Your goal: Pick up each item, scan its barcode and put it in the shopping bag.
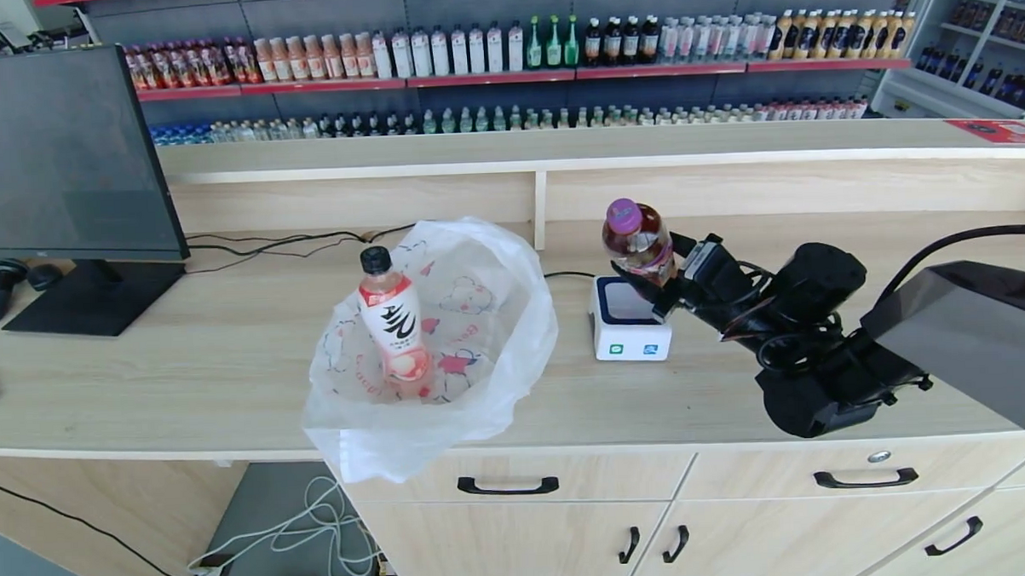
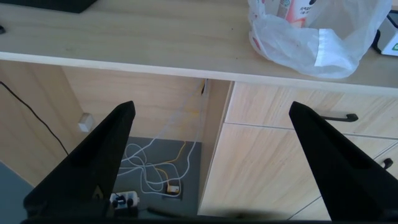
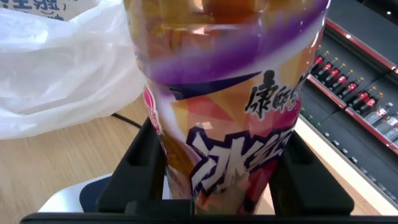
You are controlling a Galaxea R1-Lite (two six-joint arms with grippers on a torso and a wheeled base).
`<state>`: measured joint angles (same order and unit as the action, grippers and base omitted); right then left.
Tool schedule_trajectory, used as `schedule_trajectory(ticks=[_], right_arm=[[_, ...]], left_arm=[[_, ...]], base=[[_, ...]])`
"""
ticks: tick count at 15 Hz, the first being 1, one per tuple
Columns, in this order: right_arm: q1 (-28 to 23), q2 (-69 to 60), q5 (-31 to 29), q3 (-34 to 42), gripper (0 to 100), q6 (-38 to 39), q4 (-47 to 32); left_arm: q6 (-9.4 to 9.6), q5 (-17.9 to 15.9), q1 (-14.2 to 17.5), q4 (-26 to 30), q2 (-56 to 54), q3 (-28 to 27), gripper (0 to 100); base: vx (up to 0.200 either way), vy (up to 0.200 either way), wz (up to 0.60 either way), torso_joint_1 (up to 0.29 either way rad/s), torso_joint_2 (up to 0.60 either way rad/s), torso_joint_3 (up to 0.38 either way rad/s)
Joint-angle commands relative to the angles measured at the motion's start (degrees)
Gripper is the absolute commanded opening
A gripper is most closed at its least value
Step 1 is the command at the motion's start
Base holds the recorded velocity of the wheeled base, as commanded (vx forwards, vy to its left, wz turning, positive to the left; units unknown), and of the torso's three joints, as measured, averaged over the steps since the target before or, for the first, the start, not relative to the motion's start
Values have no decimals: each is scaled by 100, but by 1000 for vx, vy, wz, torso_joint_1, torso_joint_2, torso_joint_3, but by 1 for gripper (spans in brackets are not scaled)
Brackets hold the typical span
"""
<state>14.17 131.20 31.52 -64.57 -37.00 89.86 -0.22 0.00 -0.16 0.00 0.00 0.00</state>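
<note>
- Two bottles in the head view: a black-capped bottle (image 1: pixel 392 326) stands in the shopping bag (image 1: pixel 514 322) at centre. The purple-capped bottle (image 1: pixel 639 243), right of centre, is clamped in the right gripper (image 1: pixel 659 276) above one scanner (image 1: pixel 629 326).
- Left wrist view: the left gripper (image 2: pixel 211 155) is spread wide and empty.
- Right wrist view: the purple-capped bottle is pinched mid-body. It is probably full, rigid and slick-labelled, so the waist suits.

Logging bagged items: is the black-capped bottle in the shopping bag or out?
In. The black-capped bottle stands upright inside the open shopping bag, its plastic around it.

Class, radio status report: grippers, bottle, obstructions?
Right gripper shut on purple-capped bottle over scanner. Left gripper open, in front of counter. Shopping bag open beside scanner, black-capped bottle inside.
</note>
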Motion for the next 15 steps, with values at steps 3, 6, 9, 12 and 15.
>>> schedule_trajectory(ticks=[3, 6, 9, 12, 15], right_arm=[[-2, 3, -6, -3, 0, 0, -3], [-19, 55, -6, -55, 0, 17, -3], [-37, 108, -6, -152, 0, 35, -12], [-72, 108, -24, -143, 0, 44, -3], [-54, -33, -59, -152, 0, 202, 14]], left_arm=[[-4, 0, -2, 0, 0, 0, 100], [-4, 0, -2, 0, 0, 0, 100], [-13, 0, -2, 0, 0, 0, 100], [-13, 0, -2, 0, 0, 0, 100], [-4, 0, -2, 0, 0, 0, 100]], base=[[0, 0, 0, 0, 0, 0], [0, 0, 0, 0, 0, 0], [0, 0, 0, 0, 0, 0], [0, 0, 0, 0, 0, 0], [0, 0, 0, 0, 0, 0]])
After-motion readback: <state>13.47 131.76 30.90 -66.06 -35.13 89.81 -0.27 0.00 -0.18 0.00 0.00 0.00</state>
